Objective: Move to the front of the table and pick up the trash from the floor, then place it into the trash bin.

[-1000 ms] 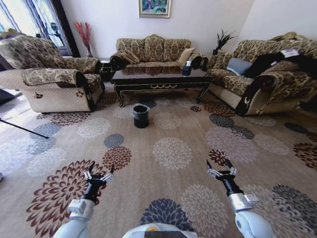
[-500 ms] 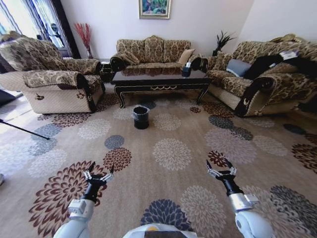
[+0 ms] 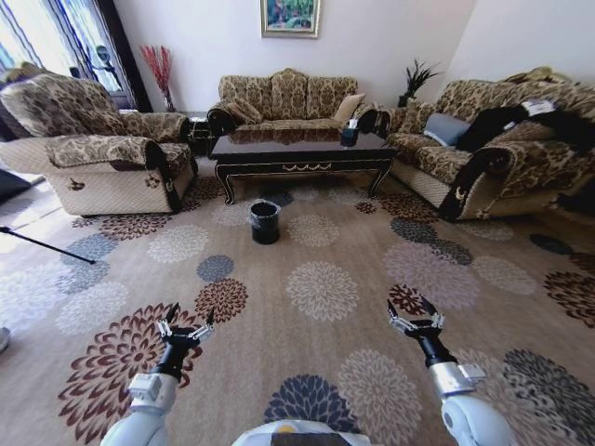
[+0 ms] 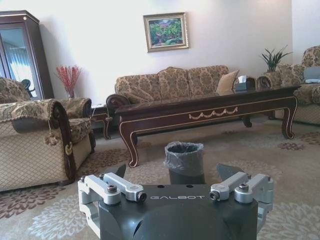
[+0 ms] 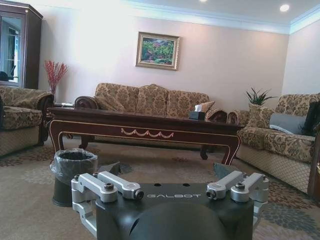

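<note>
The long low glossy dark brown wooden surface with gold trim [image 3: 299, 149] is seen ahead, across the flower-patterned carpet [image 3: 325, 288]. The small round black bin with a clear liner [image 3: 265, 221] is set on the carpet just before the surface, toward its left end. A patterned three-seat sofa [image 3: 288, 98] is placed behind the surface, a patterned armchair [image 3: 93, 149] to its left, another patterned sofa [image 3: 483, 149] to its right. A dark tissue box [image 3: 350, 132] is seen on the surface, near its right end.
</note>
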Controlling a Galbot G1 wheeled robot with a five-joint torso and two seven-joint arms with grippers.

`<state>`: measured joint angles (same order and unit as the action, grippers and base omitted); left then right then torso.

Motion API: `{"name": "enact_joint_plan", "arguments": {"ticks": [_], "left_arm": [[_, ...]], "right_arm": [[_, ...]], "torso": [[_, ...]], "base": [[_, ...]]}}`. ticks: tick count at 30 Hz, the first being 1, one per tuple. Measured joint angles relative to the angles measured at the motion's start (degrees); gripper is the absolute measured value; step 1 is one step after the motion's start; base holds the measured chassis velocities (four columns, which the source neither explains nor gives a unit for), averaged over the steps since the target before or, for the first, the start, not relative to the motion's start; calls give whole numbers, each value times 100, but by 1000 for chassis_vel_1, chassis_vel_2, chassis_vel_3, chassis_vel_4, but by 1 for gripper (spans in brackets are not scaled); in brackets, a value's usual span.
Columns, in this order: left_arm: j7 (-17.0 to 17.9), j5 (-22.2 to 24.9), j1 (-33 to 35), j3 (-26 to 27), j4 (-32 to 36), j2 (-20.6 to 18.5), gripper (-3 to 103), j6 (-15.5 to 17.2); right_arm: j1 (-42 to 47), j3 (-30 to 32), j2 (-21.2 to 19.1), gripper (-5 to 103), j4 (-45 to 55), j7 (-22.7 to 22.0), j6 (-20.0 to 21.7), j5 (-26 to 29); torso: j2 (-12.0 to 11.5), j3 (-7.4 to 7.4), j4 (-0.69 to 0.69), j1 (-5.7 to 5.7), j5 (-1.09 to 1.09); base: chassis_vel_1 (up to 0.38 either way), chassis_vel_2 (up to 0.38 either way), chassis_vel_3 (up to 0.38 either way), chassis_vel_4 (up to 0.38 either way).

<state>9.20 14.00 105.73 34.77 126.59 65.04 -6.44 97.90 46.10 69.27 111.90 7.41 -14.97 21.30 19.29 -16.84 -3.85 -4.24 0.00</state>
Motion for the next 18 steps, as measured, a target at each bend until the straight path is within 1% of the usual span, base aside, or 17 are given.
{"name": "enact_joint_plan", "arguments": {"ticks": [18], "left_arm": [[0, 0, 0, 0, 0, 0, 100, 0]], "right_arm": [[0, 0, 0, 100, 0, 0, 0, 0]], "torso": [[403, -264, 0, -141, 0]], "base": [[0, 0, 0, 0]]}}
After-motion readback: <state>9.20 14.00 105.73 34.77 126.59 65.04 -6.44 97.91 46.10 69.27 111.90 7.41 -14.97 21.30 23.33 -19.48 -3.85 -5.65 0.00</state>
